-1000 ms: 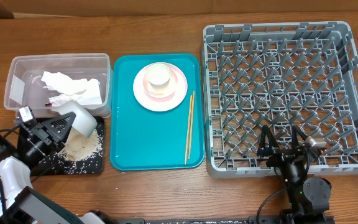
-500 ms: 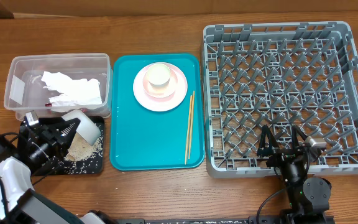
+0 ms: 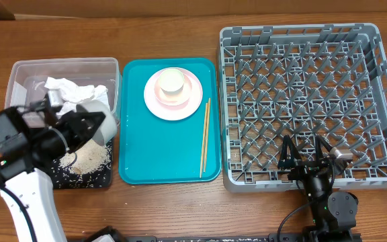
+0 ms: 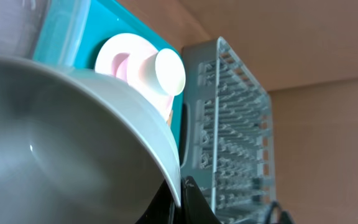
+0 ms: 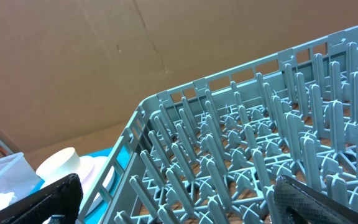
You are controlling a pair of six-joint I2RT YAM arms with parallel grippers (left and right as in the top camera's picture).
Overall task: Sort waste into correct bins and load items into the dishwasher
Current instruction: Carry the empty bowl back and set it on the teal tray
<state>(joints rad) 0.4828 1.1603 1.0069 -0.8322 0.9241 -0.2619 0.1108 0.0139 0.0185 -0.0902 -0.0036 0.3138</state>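
Observation:
My left gripper (image 3: pixel 89 124) is shut on the rim of a pale bowl (image 3: pixel 101 114), held tipped on its side above the near edge of the clear tub (image 3: pixel 19 74) and the black tray (image 3: pixel 59 176). In the left wrist view the bowl's empty inside (image 4: pixel 61 143) fills the left, its rim pinched between my fingertips (image 4: pixel 191 199). Rice (image 3: pixel 89 158) lies piled in the black tray. White tissue (image 3: pixel 72 91) sits in the tub. A pink plate (image 3: pixel 188 101) carrying a cream cup (image 3: pixel 170 81) and chopsticks (image 3: pixel 205 138) lie on the teal tray (image 3: pixel 160 148). My right gripper (image 3: pixel 306 158) stands open over the grey rack's (image 3: pixel 308 87) front edge.
The right wrist view looks across the rack's upright pegs (image 5: pixel 260 143) toward the cup (image 5: pixel 58 165) and a corner of the tub (image 5: pixel 5 177). Brown cardboard stands behind the table. Bare wood runs along the front edge.
My left arm has lifted the bowl up and to the right, from low over the black tray to the tub's near edge. The right arm has not moved.

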